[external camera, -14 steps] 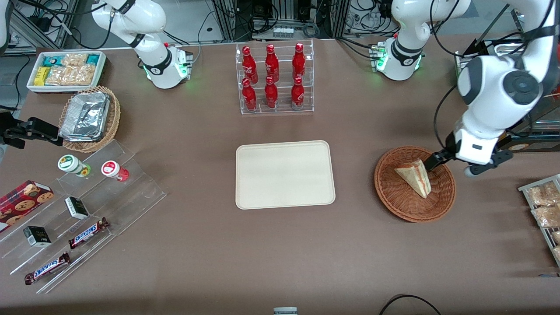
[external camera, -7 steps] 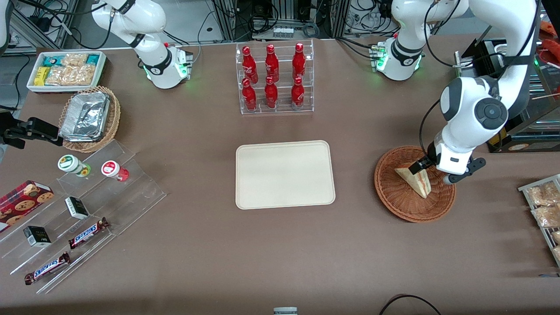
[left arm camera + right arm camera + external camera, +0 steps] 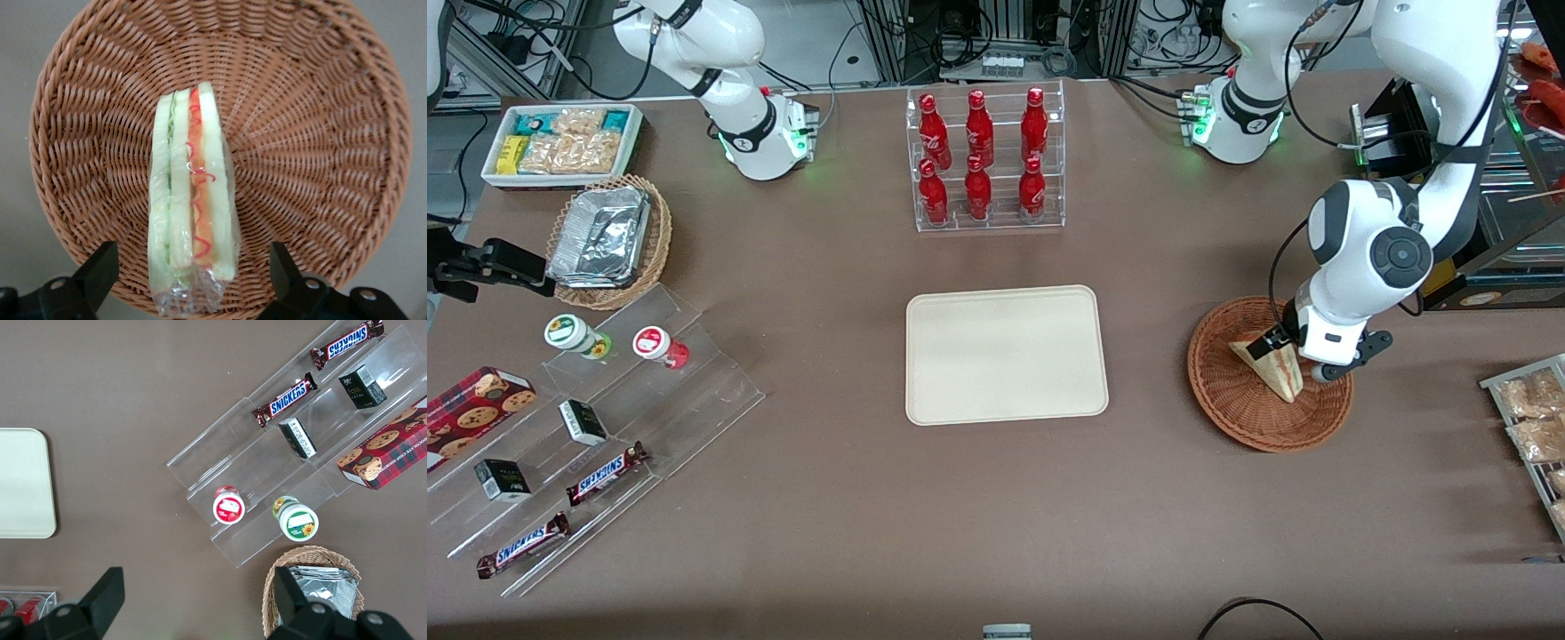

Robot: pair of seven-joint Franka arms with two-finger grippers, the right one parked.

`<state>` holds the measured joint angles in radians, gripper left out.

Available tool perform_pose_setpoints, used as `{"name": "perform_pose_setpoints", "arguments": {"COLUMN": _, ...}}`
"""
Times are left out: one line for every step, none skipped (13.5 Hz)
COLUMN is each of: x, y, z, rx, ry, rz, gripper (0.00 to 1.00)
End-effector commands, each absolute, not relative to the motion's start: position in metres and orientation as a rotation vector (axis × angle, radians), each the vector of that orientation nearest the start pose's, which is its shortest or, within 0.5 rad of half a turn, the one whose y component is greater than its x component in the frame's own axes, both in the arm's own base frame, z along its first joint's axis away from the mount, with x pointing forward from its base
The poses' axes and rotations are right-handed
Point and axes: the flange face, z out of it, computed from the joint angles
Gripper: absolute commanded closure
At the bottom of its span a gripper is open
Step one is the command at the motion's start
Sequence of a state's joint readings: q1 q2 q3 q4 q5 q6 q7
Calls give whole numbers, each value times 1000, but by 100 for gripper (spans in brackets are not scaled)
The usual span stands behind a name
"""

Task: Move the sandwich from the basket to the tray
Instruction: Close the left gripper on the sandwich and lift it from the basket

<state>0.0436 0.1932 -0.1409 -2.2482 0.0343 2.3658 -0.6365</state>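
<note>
The sandwich (image 3: pixel 1270 364), a clear-wrapped bread wedge with red and green filling, lies in the reddish-brown wicker basket (image 3: pixel 1236 404) toward the working arm's end of the table. My left gripper (image 3: pixel 1296 357) is low over the basket, open, with one finger on each side of the sandwich's wide end. In the left wrist view the sandwich (image 3: pixel 193 193) lies in the basket (image 3: pixel 320 153), and the gripper (image 3: pixel 192 272) stands open with gaps between its fingers (image 3: pixel 100 265) and the wrap. The cream tray (image 3: pixel 1005 354) lies at the table's middle, bare.
A clear rack of red bottles (image 3: pixel 983 160) stands farther from the camera than the tray. A wire rack of snack packets (image 3: pixel 1534 427) is beside the basket at the table edge. A tan basket with foil containers (image 3: pixel 609 240), a white bin (image 3: pixel 560 142) and a clear stepped display (image 3: pixel 587 427) lie toward the parked arm's end.
My left arm has lowered over the basket. The open gripper moved down to straddle the sandwich's wide end. The sandwich has not moved.
</note>
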Motion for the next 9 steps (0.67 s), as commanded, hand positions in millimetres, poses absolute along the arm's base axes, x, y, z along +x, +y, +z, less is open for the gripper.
{"name": "perform_pose_setpoints", "arguments": {"x": 523, "y": -48, "z": 266, "rx": -2998, "ry": -814, "rz": 98, "gripper": 0}}
{"name": "perform_pose_setpoints", "arguments": {"x": 521, "y": -47, "z": 261, "rx": -2994, "ry": -815, "rz": 114, "gripper": 0}}
{"name": "perform_pose_setpoints", "arguments": {"x": 522, "y": -48, "z": 258, "rx": -2994, "ry": -817, "rz": 117, "gripper": 1}}
{"name": "perform_pose_setpoints", "arguments": {"x": 522, "y": -48, "z": 256, "rx": -2995, "ry": -817, "rz": 115, "gripper": 10}}
{"name": "perform_pose_setpoints", "arguments": {"x": 523, "y": -48, "z": 254, "rx": -2996, "ry": -825, "rz": 109, "gripper": 37}}
{"name": "perform_pose_setpoints", "arguments": {"x": 523, "y": -48, "z": 252, "rx": -2996, "ry": -827, "rz": 112, "gripper": 67}}
{"name": "perform_pose_setpoints", "arguments": {"x": 524, "y": -46, "z": 253, "rx": -2996, "ry": -830, "rz": 107, "gripper": 95}}
{"name": "perform_pose_setpoints", "arguments": {"x": 525, "y": -46, "z": 255, "rx": -2995, "ry": -830, "rz": 109, "gripper": 100}}
{"name": "perform_pose_setpoints", "arguments": {"x": 527, "y": -46, "z": 259, "rx": -2996, "ry": -835, "rz": 101, "gripper": 100}}
